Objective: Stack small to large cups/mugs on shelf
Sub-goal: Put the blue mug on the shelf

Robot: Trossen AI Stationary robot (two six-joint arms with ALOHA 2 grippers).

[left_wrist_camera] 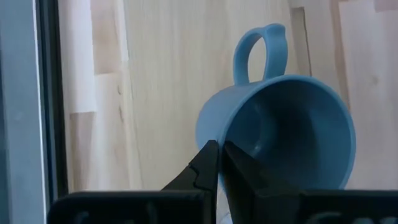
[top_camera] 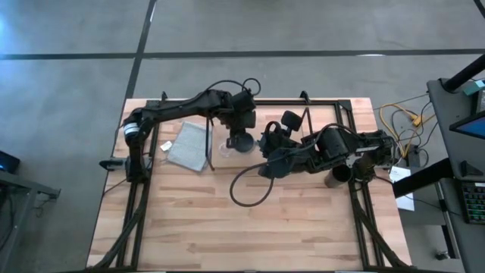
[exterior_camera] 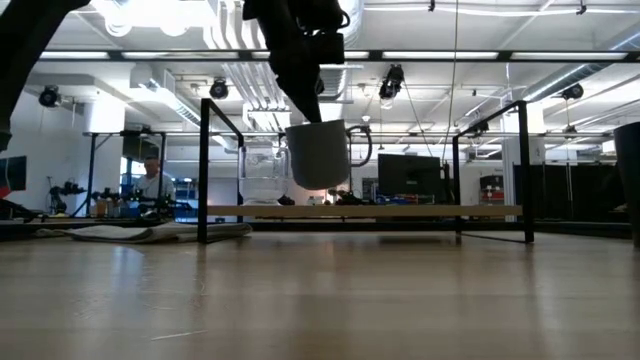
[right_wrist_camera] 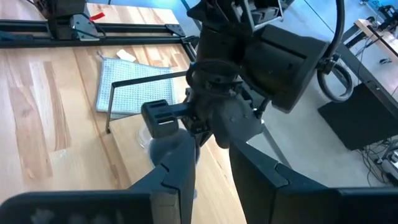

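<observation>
Left pincer (left_wrist_camera: 219,163) pinches smooth blue-grey mug (left_wrist_camera: 280,127) rim, looped handle.

On your wooden table (top_camera: 227,227), a grey folded cloth (top_camera: 188,145) lies flat near the back left, with a small white tag (top_camera: 166,145) just beside its left edge. A black cable (top_camera: 246,189) loops across the middle of the table. To your right, off the table, yellow cables (top_camera: 400,121) trail. Across the room behind, a person (exterior_camera: 152,178) sits at a bench, and a dark monitor (exterior_camera: 410,178) stands farther right.
</observation>
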